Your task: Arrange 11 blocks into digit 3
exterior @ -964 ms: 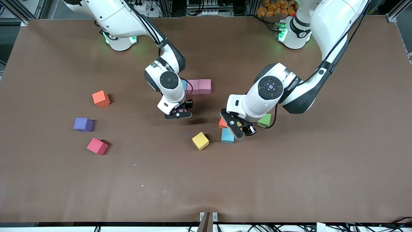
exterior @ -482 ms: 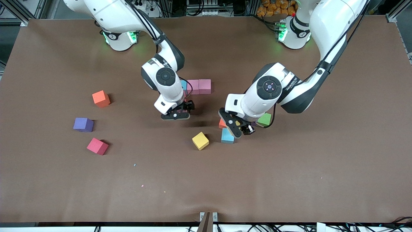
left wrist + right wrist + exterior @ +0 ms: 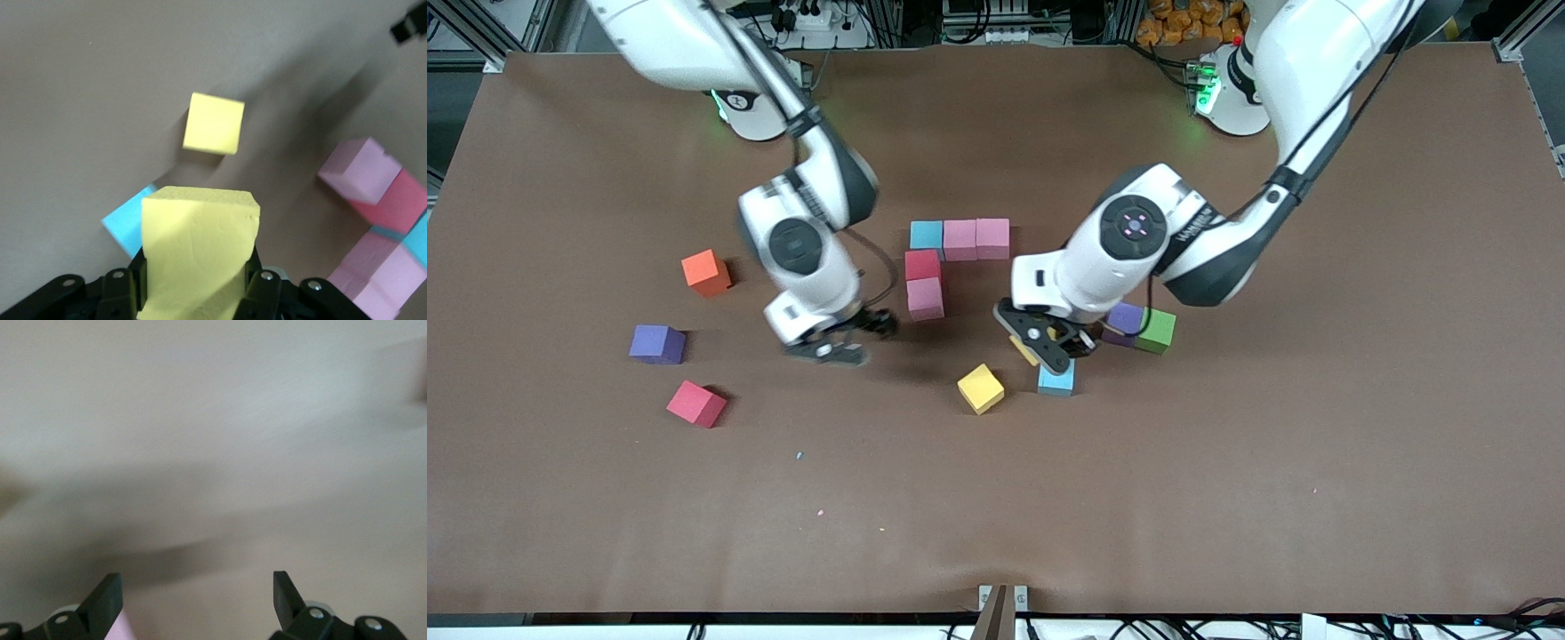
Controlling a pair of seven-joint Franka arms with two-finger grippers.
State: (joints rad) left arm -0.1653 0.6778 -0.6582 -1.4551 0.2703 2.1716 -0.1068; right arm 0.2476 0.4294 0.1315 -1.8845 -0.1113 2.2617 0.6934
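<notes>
The brown table (image 3: 1227, 489) carries matte foam cubes. The largest group is the started figure: a light blue cube (image 3: 927, 235) and two pink cubes (image 3: 976, 238) side by side in a row, with a red cube (image 3: 922, 265) and a third pink cube (image 3: 926, 299) running from the blue one toward the front camera. The left gripper (image 3: 1047, 345), clamped on a yellow cube (image 3: 197, 247), hangs over a second light blue cube (image 3: 1056, 381), with a loose yellow cube (image 3: 981, 388) beside it. A purple cube (image 3: 1124, 318) touches a green cube (image 3: 1158, 331). The right gripper (image 3: 829, 340), its fingers spread and empty, hovers over bare table beside the figure. Orange (image 3: 705, 272), purple (image 3: 656, 344) and red (image 3: 695, 404) cubes lie scattered toward the right arm's end.
</notes>
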